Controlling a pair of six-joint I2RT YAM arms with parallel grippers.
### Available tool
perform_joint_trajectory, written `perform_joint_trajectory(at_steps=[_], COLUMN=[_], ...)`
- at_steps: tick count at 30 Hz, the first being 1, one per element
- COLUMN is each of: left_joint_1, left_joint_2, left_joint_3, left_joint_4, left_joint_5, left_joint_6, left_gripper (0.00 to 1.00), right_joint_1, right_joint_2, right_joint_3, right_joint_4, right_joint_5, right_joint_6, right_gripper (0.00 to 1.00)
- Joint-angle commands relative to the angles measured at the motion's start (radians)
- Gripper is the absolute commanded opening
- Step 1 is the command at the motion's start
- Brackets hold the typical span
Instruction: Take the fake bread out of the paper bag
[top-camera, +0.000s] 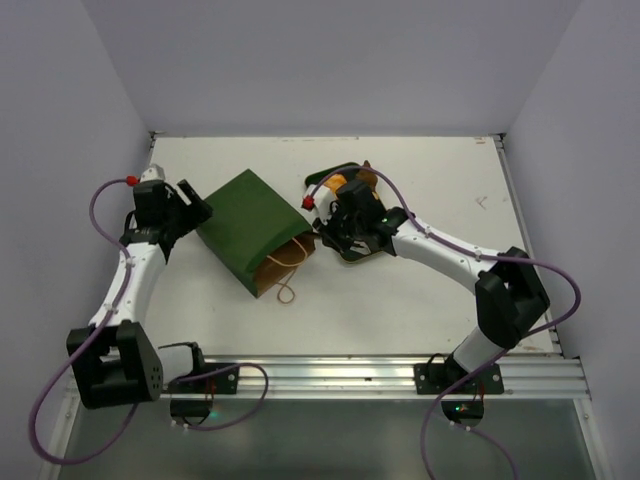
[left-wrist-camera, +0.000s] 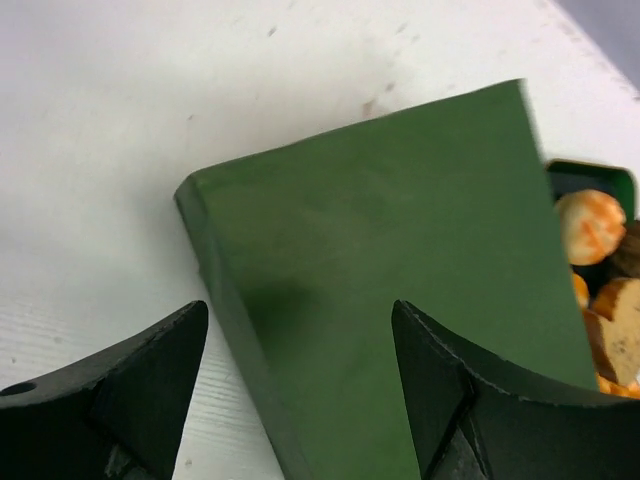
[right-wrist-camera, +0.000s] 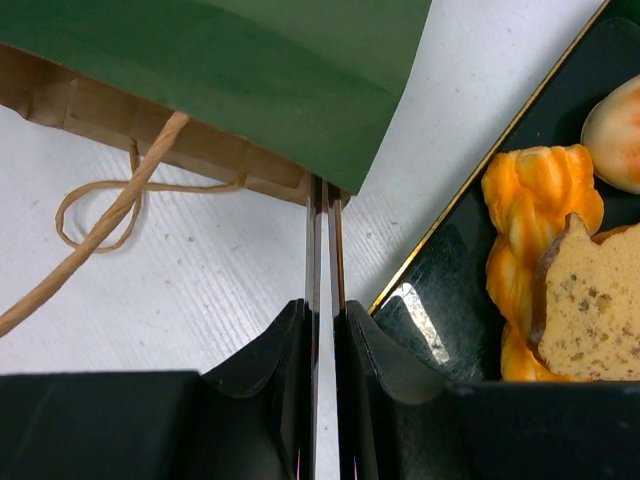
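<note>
The paper bag (top-camera: 250, 228) lies tilted on its side. It is dark green outside and brown inside. Its open end faces the near side, and its thin tan string handles (right-wrist-camera: 168, 135) spill out in front. The fake bread (top-camera: 344, 183) is out of the bag, in a dark tray (right-wrist-camera: 450, 290) just beside it: an orange twisted roll (right-wrist-camera: 540, 220), a pale round bun (right-wrist-camera: 620, 135) and a tan slice (right-wrist-camera: 590, 310).

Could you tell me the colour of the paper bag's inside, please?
The paper bag is brown kraft inside; right wrist view shows it best.
</note>
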Motion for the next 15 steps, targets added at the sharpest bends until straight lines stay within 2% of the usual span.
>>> perform_joint_trajectory(at_steps=[1,4,7,13,14,15], left_joint_1=[0.043,0.078,0.097,0.126,0.129,0.130], left_joint_2=[0.100,0.168,0.212,0.260,0.260,0.262], left_joint_3=[0.034,0.025,0.022,0.003,-0.004,-0.009], left_joint_4=[-0.038,0.006,0.048,0.111,0.120,0.137], left_joint_5=[-0.009,0.026,0.045,0.072,0.080,0.088], left_joint_6=[-0.124,-0.140,-0.145,-0.143,-0.143,-0.142], left_gripper=[0.77,0.65,0.58,0.26,0.16,0.12], right_joint_1=[0.001,0.000,0.000,0.001,0.001,0.001], right_joint_2=[0.019,0.023,0.023,0.029,0.029,0.031], right_joint_3=[0.051,0.054,0.053,0.053,0.053,0.053], right_joint_4=[0.047,0.047,0.047,0.045,0.047,0.047], right_joint_5=[-0.033,-0.035,-0.032,-0.032,-0.032,-0.030], right_joint_6=[0.015,0.015,0.014,0.011,0.011,0.011], right_gripper=[0.18,0.18,0.18,0.18,0.18,0.18])
